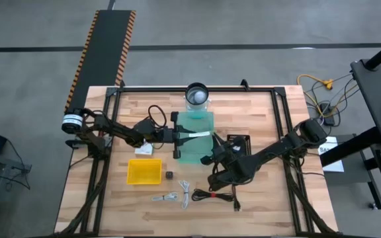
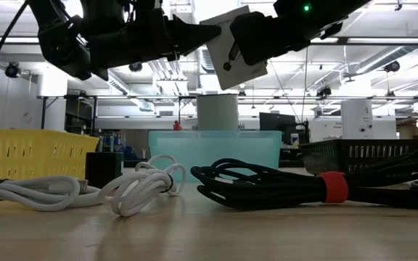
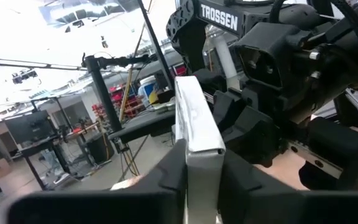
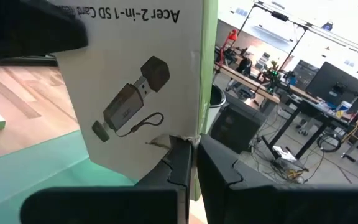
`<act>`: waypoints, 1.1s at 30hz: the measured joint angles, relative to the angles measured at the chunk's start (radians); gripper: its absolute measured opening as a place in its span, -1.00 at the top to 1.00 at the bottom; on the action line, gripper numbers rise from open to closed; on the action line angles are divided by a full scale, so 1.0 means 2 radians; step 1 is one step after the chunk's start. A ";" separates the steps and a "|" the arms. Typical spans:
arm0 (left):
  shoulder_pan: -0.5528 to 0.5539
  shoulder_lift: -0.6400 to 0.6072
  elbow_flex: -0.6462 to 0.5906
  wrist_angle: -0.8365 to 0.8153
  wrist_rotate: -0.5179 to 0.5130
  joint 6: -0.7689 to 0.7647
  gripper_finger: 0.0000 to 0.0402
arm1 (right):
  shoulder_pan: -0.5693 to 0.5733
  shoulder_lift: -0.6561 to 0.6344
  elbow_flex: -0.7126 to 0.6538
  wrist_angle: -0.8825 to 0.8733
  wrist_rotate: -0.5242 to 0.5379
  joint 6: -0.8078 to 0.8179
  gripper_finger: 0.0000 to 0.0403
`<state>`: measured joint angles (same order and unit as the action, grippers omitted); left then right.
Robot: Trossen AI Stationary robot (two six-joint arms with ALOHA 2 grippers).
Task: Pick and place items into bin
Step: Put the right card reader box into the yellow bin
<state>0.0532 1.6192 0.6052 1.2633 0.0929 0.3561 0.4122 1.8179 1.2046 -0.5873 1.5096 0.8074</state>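
Here both grippers' jaws pinch one white card (image 1: 197,135) above the green bin (image 1: 194,151).

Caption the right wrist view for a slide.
Both tools grip a white SD card reader packet above the green bin.

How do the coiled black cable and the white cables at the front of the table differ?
The black cable is one thick bundle, bound by a red band; the white cables are thinner, in separate small loose coils. The black one lies toward the right arm's side, the white ones toward the middle. Both lie flat on the table, outside the green bin, untouched by either claw.
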 joint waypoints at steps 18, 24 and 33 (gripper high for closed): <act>0.000 -0.024 -0.024 -0.041 -0.069 0.023 0.88 | 0.001 -0.014 0.007 -0.008 -0.024 -0.156 0.49; -0.001 -0.057 -0.029 -0.127 -0.079 -0.004 0.88 | 0.005 -0.047 0.009 -0.030 -0.052 -0.182 0.37; -0.011 -0.151 -0.028 -0.248 -0.080 -0.037 0.88 | 0.005 -0.066 0.008 -0.100 -0.079 -0.172 0.40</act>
<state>0.0319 1.3178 0.5488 0.7666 -0.0662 0.2814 0.4228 1.6856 1.2209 -0.7864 1.3521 0.4634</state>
